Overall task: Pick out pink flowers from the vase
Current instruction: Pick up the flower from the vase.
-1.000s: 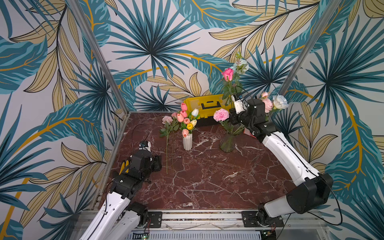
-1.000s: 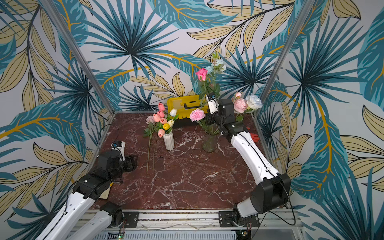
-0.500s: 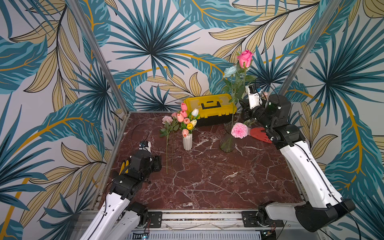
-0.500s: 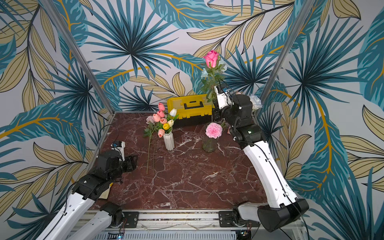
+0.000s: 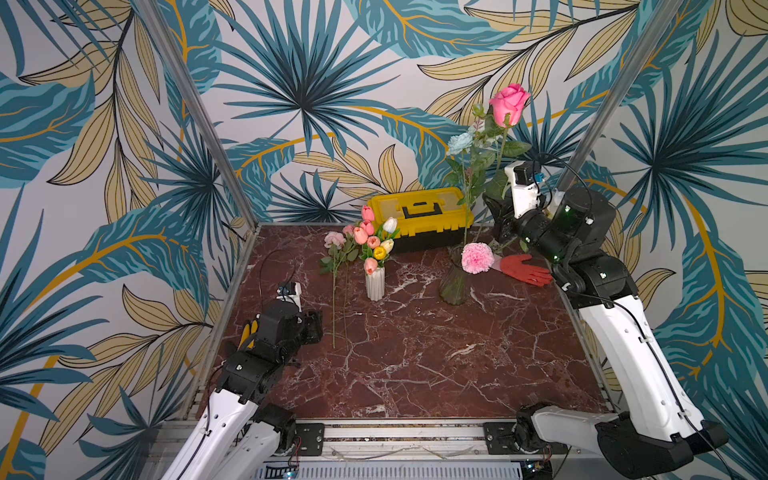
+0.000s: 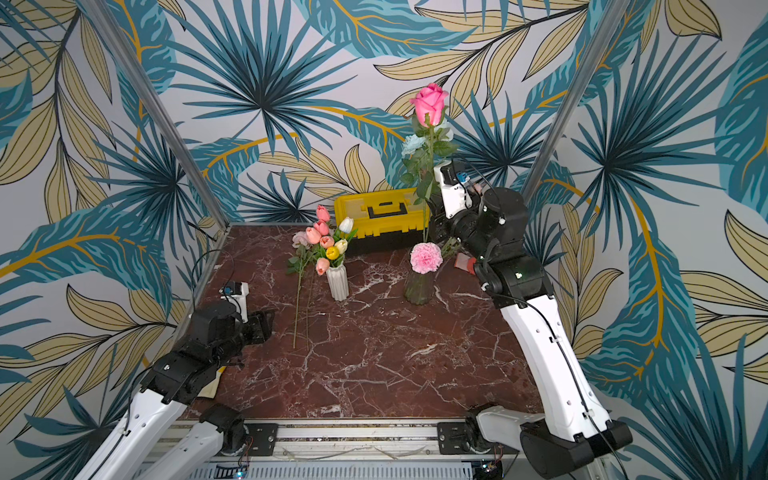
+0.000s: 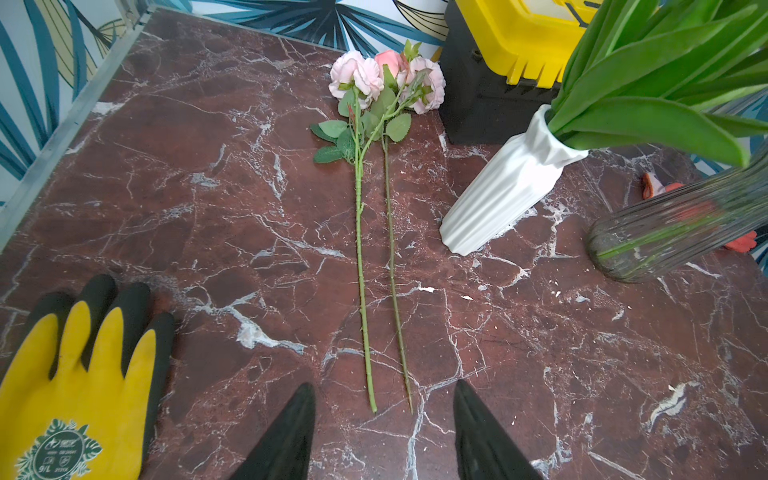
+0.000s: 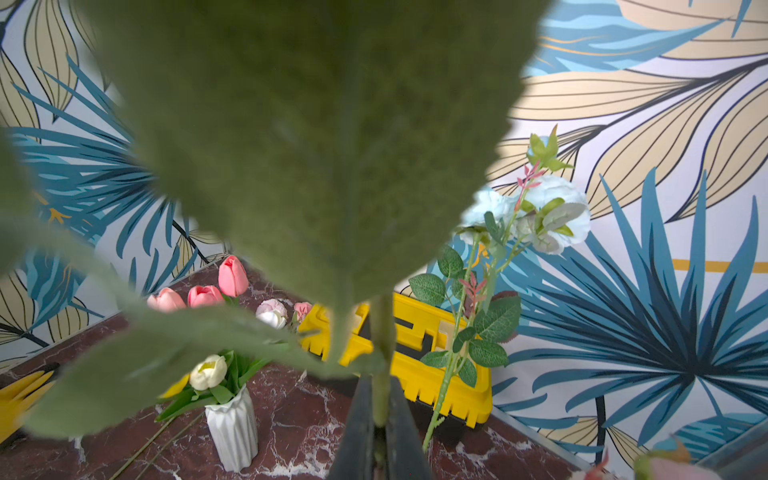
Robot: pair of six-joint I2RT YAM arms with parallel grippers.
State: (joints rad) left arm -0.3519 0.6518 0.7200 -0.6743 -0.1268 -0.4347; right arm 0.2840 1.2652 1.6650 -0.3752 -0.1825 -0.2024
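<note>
My rose (image 5: pixel 509 104) stands high above the vase (image 5: pixel 455 286), right jaws clenched on its stem; the carnation (image 5: pixel 476 257) sits in the vase, two pale roses (image 7: pixel 386 79) lie on the red marble counter (image 5: pixel 415 353) before my released left jaws. Leaf-print walls (image 5: pixel 291 83) close us in. A blurred leaf (image 8: pixel 311 145) blocks the upper middle of the right wrist view.

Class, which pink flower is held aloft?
The hot-pink rose, stem pinched in the right tool; the carnation, pink tulips and pale roses sit lower.

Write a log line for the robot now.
right gripper: shut on hot-pink rose | left gripper: open | carnation: in glass vase
</note>
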